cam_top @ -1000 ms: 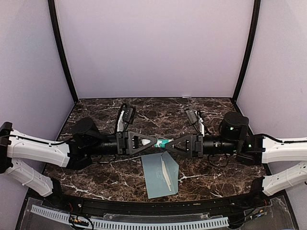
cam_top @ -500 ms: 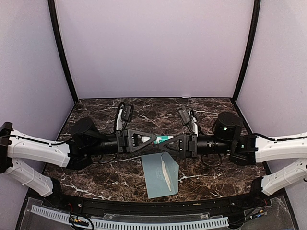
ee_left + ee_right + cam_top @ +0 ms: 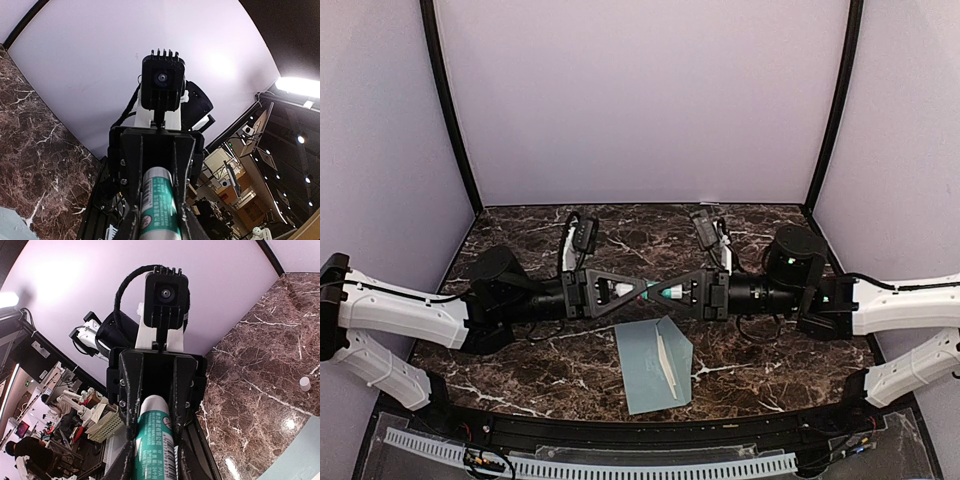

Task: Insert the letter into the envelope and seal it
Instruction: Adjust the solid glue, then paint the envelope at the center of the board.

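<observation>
We judge the sealing step to be in hand. The left tool [image 3: 638, 293] and the right tool [image 3: 660, 293] meet tip to tip above the counter [image 3: 770, 375], each closed on one end of the glue stick [image 3: 672, 293]. The envelope [image 3: 642, 372] lies flat below the tips, toward the near edge, its white strip showing. We cannot see the letter. Next, the glue must reach the flap edge. Bare counter lies to either side of the tools.
</observation>
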Motion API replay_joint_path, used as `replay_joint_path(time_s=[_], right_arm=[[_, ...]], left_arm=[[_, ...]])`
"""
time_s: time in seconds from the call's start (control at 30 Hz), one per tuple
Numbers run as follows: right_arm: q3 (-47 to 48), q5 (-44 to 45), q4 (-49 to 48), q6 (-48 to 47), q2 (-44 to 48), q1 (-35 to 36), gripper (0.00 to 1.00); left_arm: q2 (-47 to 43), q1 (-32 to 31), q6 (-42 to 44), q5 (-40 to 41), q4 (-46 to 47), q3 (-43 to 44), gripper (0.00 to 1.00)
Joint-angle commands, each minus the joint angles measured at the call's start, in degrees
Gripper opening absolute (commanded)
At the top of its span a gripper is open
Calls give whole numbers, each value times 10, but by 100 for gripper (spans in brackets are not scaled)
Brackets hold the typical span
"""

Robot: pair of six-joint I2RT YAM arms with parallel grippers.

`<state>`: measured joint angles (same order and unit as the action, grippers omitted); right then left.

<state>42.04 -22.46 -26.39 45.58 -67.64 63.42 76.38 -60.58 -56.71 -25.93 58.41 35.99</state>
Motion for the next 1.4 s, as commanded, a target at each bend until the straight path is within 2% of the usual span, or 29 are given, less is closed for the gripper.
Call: replay_joint_path(time_s=[0.0,0.2,0.37,0.43,0.47,0.5,0.53,0.6,0.77,0.97,1.13,1.37], right_arm=[[25,-8,-14,-7,-13,4,24],[30,-15,-14,-5,-22,5,24],[28,-3,-9,-11,-20,4,16],[22,12,-3,-15,-12,4,15],[19,20,3,-17,-6,4,15],[15,28,12,-21,0,3,14],[12,38,25,-25,8,3,14],[6,57,74,-37,25,1,14],[-17,116,193,-61,60,0,13],[-30,181,311,-58,72,20,11],[-39,201,328,-46,48,45,11],[-29,218,325,-42,-20,71,11]], left_arm=[[-2,-4,3,-10,13,-2,0],[2,-4,5,-13,8,0,0],[3,-4,7,-14,2,0,0],[-2,-4,11,-8,-8,-2,13],[-5,-4,13,-5,-13,-3,30],[-12,-4,19,2,-25,-4,39],[-16,-4,22,5,-33,-5,54],[-33,-3,30,18,-64,-6,66],[-64,3,41,80,-157,-30,75],[-80,11,24,148,-210,-73,75],[-34,11,32,161,-243,-65,69],[51,11,43,145,-239,-44,47]])
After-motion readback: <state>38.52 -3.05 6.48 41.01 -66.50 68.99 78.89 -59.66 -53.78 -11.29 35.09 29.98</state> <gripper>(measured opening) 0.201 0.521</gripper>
